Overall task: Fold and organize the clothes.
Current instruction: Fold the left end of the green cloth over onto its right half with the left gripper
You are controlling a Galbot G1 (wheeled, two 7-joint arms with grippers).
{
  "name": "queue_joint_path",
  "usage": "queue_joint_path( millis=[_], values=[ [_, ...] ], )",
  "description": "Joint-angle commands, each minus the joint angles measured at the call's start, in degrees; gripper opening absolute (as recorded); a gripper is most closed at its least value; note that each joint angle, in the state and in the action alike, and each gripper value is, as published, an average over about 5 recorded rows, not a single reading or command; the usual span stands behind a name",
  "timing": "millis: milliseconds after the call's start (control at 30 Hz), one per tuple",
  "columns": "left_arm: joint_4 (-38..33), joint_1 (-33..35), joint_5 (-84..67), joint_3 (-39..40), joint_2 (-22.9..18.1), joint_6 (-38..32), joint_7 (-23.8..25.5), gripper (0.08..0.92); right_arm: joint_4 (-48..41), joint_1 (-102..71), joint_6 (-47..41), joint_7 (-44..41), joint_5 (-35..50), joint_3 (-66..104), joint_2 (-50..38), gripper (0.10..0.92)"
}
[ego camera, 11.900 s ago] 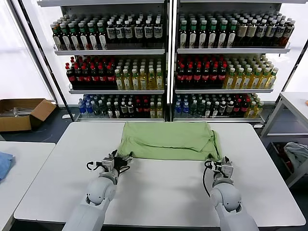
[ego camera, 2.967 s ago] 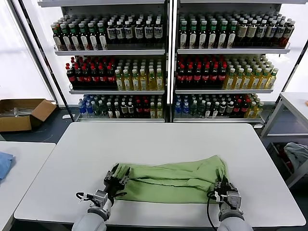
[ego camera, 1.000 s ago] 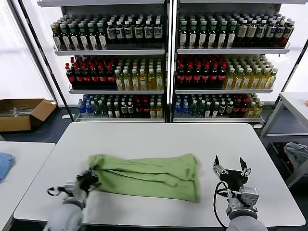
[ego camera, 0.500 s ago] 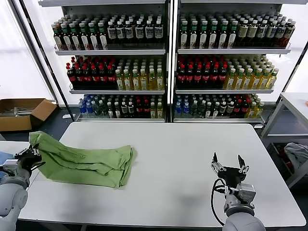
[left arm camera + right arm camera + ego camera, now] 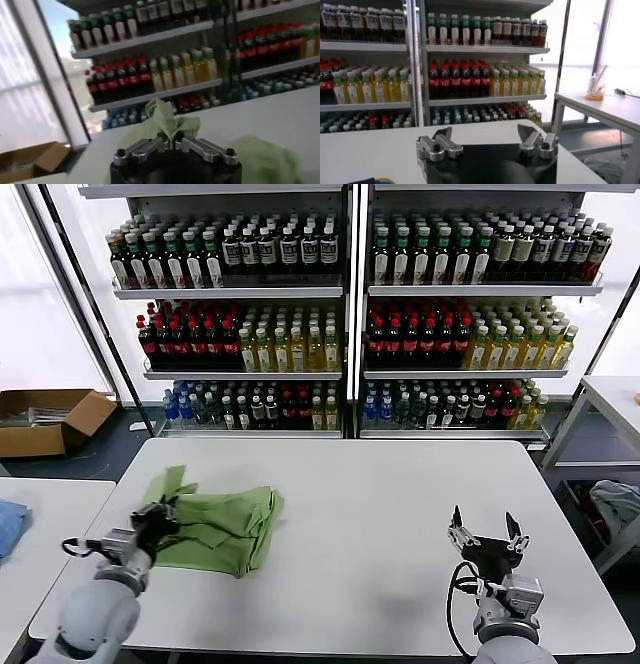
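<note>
Pinching polo shirt [image 5: 222, 529] edge: left end effector [image 5: 157, 520] | right end effector [image 5: 483, 536] spread, well apart

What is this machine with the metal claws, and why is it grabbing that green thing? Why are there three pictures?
It is a robot with two arms. One picture comes from a camera on its head, the other two from cameras on its wrists. A white table stands in front of shelves full of bottles. The left gripper is shut on a light green shirt, which lies bunched at the table's left side; the robot is meant to fold it. The right gripper waits open over the table's right side, holding nothing.
</note>
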Motion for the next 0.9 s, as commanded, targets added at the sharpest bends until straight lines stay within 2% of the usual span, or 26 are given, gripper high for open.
queue_joint_path(
  millis=[33,433,633,733,900],
  values=[
    [-1.9,-3.2,2.2,12.8,-5.6,2.2,0.4,0.115,0.3,-2.0,0.5,-0.1,-0.3,0.4,0.6,0.823],
    [4.4,-5.1,3.0,13.6,-8.7,1.5,3.1,0.115,0.1,-3.2,1.1,0.0,-0.9,0.0,1.3,0.823],
    [11.0,-5.4,7.9,13.8,-10.8,-1.6,5.8,0.118,0.3,-3.2,1.1,-0.2,-0.9,-0.3,1.2,0.823],
    [14.3,-5.4,10.0,13.8,-11.9,-3.9,6.4,0.161,0.2,-3.1,1.1,-0.2,-0.9,-0.5,1.0,0.823],
    [17.1,-5.1,11.4,13.7,-13.3,-6.5,6.5,0.301,0.3,-3.1,1.1,-0.3,-0.9,-0.9,1.0,0.823]
  ],
)
